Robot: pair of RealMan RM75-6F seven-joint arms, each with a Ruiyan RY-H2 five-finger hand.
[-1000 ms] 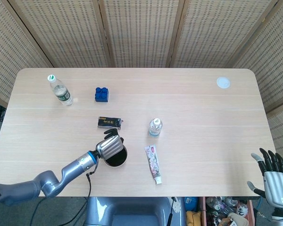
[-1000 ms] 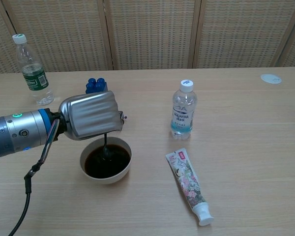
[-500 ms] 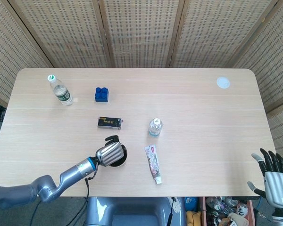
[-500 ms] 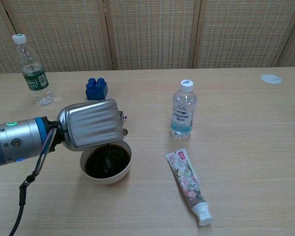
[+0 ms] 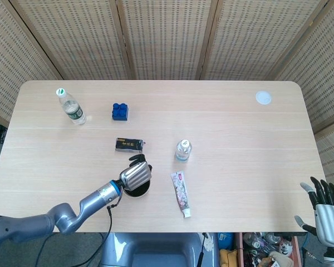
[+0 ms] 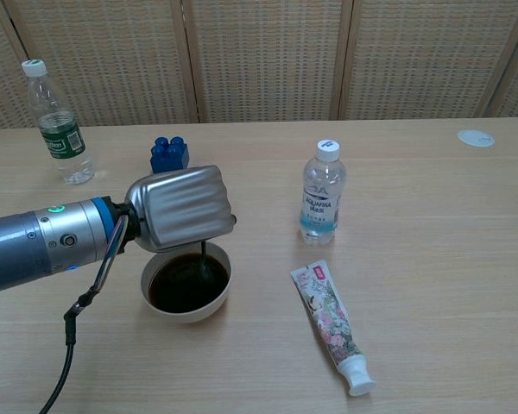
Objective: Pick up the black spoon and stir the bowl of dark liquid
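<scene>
A white bowl (image 6: 160, 304) of dark liquid (image 6: 181, 286) stands near the table's front edge, also in the head view as the bowl (image 5: 140, 193). My left hand (image 6: 184, 208) hovers over its far right side, fingers curled around the black spoon (image 6: 205, 256). The spoon's thin handle drops straight down from the hand into the liquid. From above, the left hand (image 5: 136, 174) covers most of the bowl. My right hand (image 5: 327, 209) hangs off the table's right front corner, fingers spread, holding nothing.
A toothpaste tube (image 6: 333, 328) lies right of the bowl. A small water bottle (image 6: 321, 194) stands behind it. A black box (image 5: 128, 145), a blue block (image 6: 169, 154), a bigger bottle (image 6: 57, 124) and a white lid (image 6: 476, 137) lie further back.
My left hand has swung the spoon from the bowl's middle to its far right side. The right hand has shifted slightly.
</scene>
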